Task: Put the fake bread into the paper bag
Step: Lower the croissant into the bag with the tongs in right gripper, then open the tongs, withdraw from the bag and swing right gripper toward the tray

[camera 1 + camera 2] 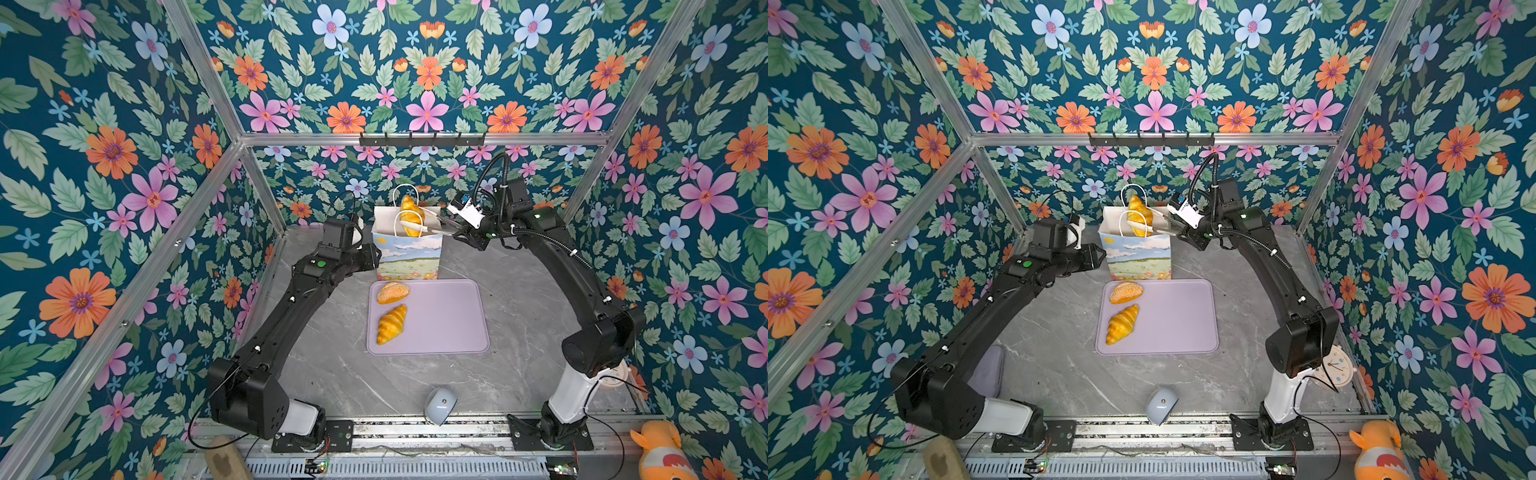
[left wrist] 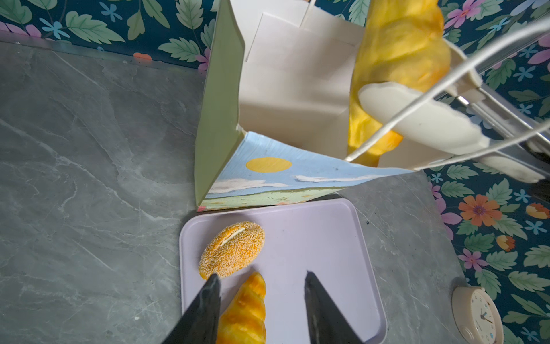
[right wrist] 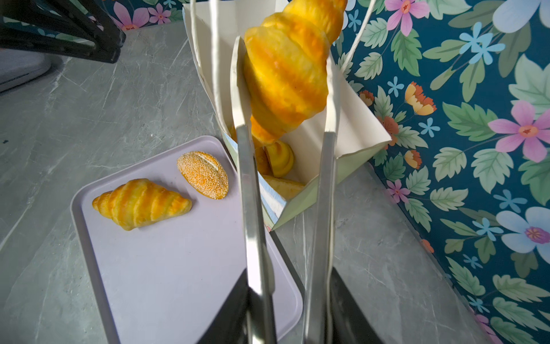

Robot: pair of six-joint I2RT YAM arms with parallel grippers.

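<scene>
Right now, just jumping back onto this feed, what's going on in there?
The right gripper is clamped on a pair of tongs, and the tongs hold a croissant at the open mouth of the paper bag, not yet released. A few bread pieces already lie inside the bag. The left gripper hangs open and empty beside the bag. A seeded bun and a second croissant lie on the lilac tray in front of it.

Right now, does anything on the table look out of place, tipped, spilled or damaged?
Nothing spilled or torn; the paper bag stands upright. One oddity: the croissant pinched in the tongs stands on end, half above the bag's rim, with a cord handle crossing in front of it. A computer mouse lies at the front, apart from the rest.
</scene>
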